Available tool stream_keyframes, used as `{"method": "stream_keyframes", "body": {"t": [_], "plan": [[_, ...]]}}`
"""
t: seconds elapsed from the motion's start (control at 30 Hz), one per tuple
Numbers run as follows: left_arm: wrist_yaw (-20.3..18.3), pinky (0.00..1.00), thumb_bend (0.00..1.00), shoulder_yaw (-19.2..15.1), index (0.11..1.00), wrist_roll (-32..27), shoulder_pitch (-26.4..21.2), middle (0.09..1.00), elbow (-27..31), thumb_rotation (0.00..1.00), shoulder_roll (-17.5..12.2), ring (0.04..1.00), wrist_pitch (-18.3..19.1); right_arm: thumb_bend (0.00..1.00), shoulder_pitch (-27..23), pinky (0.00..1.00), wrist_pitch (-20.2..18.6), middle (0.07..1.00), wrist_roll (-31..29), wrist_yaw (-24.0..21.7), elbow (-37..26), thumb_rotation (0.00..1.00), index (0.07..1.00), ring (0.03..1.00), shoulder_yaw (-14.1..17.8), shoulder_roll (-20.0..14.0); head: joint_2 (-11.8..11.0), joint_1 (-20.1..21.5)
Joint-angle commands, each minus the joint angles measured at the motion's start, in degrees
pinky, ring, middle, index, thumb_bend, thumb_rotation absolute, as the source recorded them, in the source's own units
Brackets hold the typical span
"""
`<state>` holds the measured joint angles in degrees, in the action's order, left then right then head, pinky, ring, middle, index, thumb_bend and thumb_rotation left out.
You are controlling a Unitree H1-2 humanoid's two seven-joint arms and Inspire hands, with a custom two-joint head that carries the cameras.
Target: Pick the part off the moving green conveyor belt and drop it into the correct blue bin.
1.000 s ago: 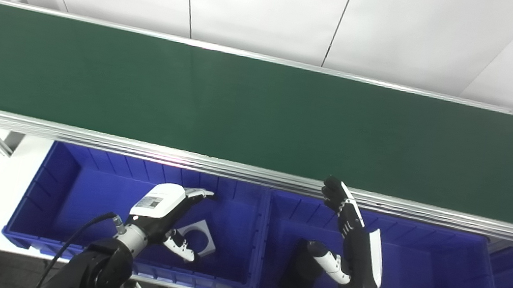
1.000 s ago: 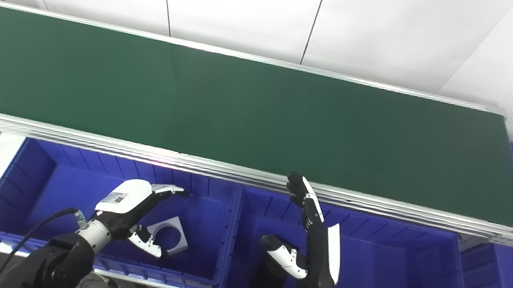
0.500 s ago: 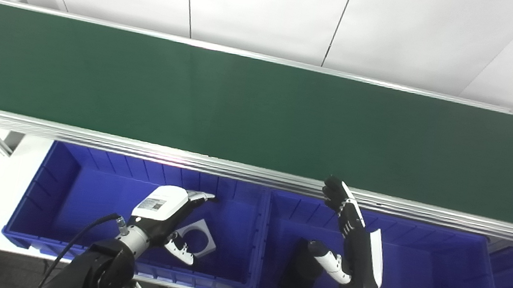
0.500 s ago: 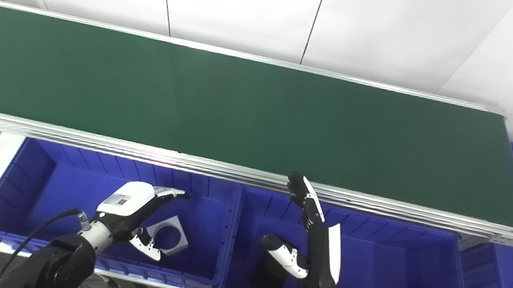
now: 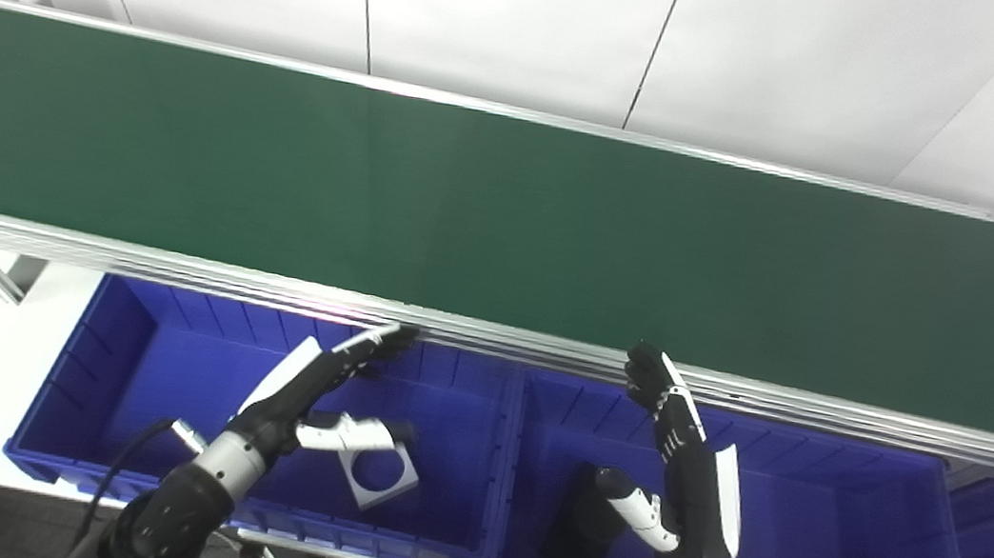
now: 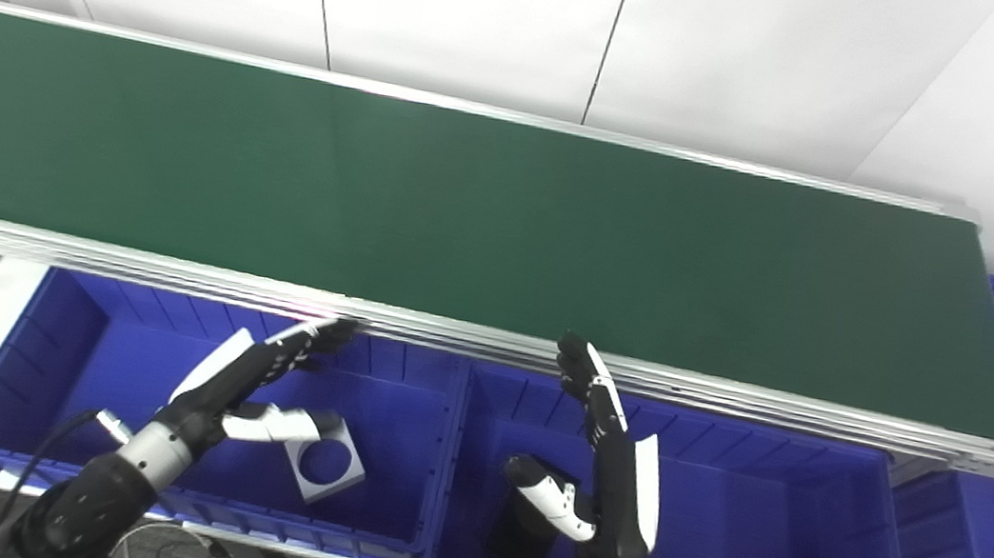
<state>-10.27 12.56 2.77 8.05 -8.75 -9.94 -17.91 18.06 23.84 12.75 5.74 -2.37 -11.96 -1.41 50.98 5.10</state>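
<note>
Lying flat: grey square plate, round hole, ribbed blue bin.

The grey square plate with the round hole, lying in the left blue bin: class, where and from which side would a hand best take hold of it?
Grip the grey plate by one straight outer edge or by the rim of its hole, coming from above. It lies flat on the floor of the left bin, whose walls block a sideways approach. The open left hand hovers right above it.
</note>
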Motion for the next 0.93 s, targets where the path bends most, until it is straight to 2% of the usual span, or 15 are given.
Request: {"method": "stream_keyframes", "body": {"t": [0.0, 0.1, 0.23, 0.37, 0.47, 0.9], "plan": [[-1.18, 0.84, 0.78, -1.13, 0.894, -5.03, -0.79, 0.884, 0.18, 0.75, 1.33, 0.874, -5.74, 0.92, -0.26, 0.85, 0.55, 0.883, -0.37, -0.70, -2.01, 0.75, 0.883, 0.880, 0.23, 0.23, -0.07, -0.18], [-3.09, 0.85, 0.79, -2.07, 0.902, -8.01, -0.84, 0.890, -1.55, 0.78, 2.45, 0.875, -8.80, 0.91, -0.12, 0.85, 0.31, 0.885, -0.02, -0.99, -2.20, 0.75, 0.884, 0.881, 0.45, 0.20, -0.03, -0.18], [-6.19, 0.84, 0.78, -4.98, 0.886, -11.21, -0.37, 0.877, -1.90, 0.76, 4.55, 0.853, -9.01, 0.91, 0.38, 0.85, -1.45, 0.884, 0.52, -1.55, -3.26, 0.75, 0.882, 0.884, 0.64, 0.50, -0.04, 0.08], [-6.87, 0.82, 0.80, -6.60, 0.891, -9.13, -0.28, 0.877, -1.94, 0.76, 5.50, 0.847, -8.99, 0.93, 0.76, 0.86, -5.38, 0.893, -0.27, -2.97, -4.39, 0.71, 0.891, 0.886, 0.47, 0.44, -0.28, 0.00], [-7.47, 0.81, 0.81, -7.61, 0.886, -8.74, -0.24, 0.873, -2.21, 0.75, 6.28, 0.843, -8.99, 0.92, 0.82, 0.88, -6.86, 0.903, -0.25, -3.80, -4.87, 0.70, 0.903, 0.887, 0.38, 0.29, -0.34, 0.01], [-8.12, 0.78, 0.79, -9.09, 0.860, -6.91, -0.20, 0.852, -2.71, 0.69, 7.61, 0.821, -9.00, 0.90, 0.70, 0.90, -7.24, 0.913, -0.34, -4.00, -4.53, 0.67, 0.908, 0.906, 0.56, 0.43, -0.92, -0.14]]}}
